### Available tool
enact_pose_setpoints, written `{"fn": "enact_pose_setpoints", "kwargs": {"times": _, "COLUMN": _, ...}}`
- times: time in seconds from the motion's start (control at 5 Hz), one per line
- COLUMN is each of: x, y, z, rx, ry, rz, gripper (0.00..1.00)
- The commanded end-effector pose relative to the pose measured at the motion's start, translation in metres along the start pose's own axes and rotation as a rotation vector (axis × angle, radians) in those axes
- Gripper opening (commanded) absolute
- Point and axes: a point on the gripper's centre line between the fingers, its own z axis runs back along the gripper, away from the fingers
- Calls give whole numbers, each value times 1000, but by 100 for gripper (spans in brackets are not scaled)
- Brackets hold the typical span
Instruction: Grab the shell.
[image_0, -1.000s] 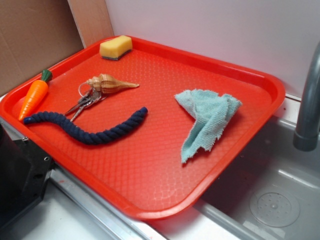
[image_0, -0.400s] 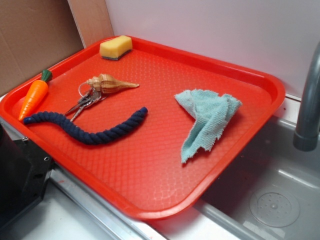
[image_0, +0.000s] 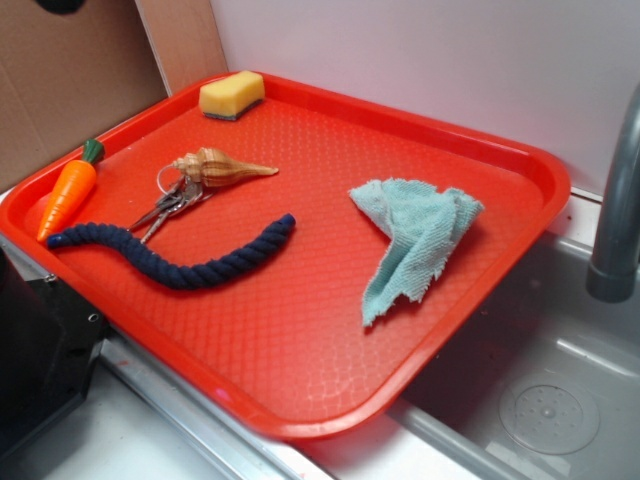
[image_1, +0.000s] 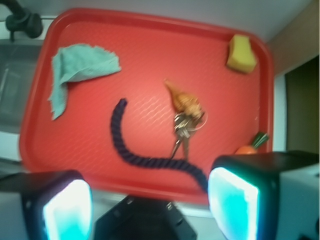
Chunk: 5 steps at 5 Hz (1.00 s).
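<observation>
**Gripper high above the tray, shell not yet approached**

In the exterior view, the shell is lying on its side toward the back-left of the red tray, its pointed tail aiming right toward the tray's middle. Its broad end is touching the ring of the keys, which are fanning out toward the near-left, so a grasp is likely needing to come in across the shell's body rather than at that crowded end. A navy rope is curving just in front of the keys, a toy carrot is resting against the left rim, a yellow sponge is sitting in the far corner, and a teal cloth is lying crumpled well apart on the right. The arm itself is barely showing here (only a dark sliver at the top-left edge).

In the wrist view, the camera is looking down on the whole tray from well above. The gripper is framing the bottom of the picture with its two pads spread wide apart and holding nothing. The shell is sitting near the picture's centre, above the keys, so the hand is probably needing to descend and advance before closing.
</observation>
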Motion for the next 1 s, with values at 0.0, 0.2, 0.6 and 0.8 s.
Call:
{"fn": "enact_pose_setpoints", "kwargs": {"times": 0.0, "x": 20, "y": 26, "z": -35, "rx": 33, "ry": -81, "rz": -50, "gripper": 100}}
{"fn": "enact_pose_setpoints", "kwargs": {"times": 0.2, "x": 29, "y": 29, "z": -59, "rx": 49, "ry": -86, "rz": -71, "gripper": 100}}
{"fn": "enact_pose_setpoints", "kwargs": {"times": 0.6, "x": 43, "y": 35, "z": -107, "rx": 67, "ry": -59, "rz": -104, "gripper": 100}}
{"fn": "enact_pose_setpoints", "kwargs": {"times": 0.8, "x": 49, "y": 43, "z": -132, "rx": 89, "ry": -28, "rz": -90, "gripper": 100}}
